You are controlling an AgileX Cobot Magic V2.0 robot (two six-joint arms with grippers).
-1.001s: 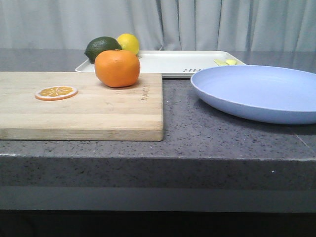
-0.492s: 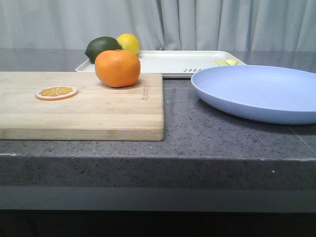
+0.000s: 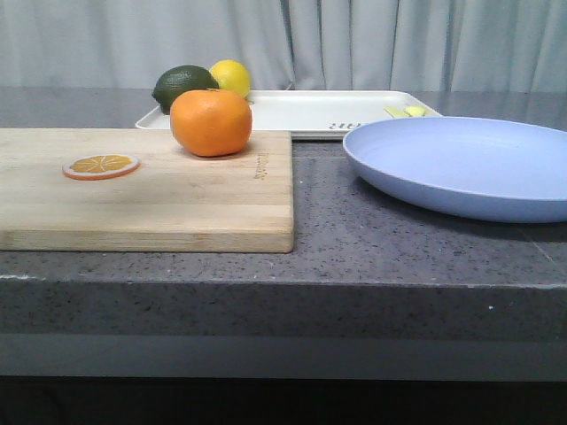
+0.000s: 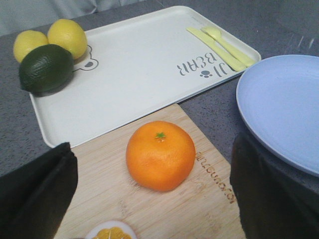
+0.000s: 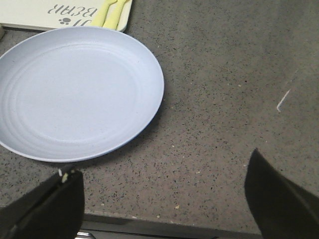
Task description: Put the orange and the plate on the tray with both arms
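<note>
The orange [image 3: 211,122] sits on the far right part of a wooden cutting board [image 3: 177,199]; it also shows in the left wrist view [image 4: 160,155]. The lavender-blue plate [image 3: 461,164] lies on the counter to the right, also in the right wrist view [image 5: 75,92]. The cream tray [image 3: 301,111] lies behind both, and shows in the left wrist view [image 4: 139,69]. My left gripper [image 4: 154,194] is open and empty, above the board with the orange between and beyond its fingers. My right gripper [image 5: 164,199] is open and empty above the counter's front edge, beside the plate.
A dark green lime [image 3: 182,86] and yellow lemons [image 3: 231,77] sit at the tray's left end. Yellow cutlery [image 4: 222,47] lies at the tray's right end. An orange slice [image 3: 100,166] lies on the board's left part. A grey curtain hangs behind.
</note>
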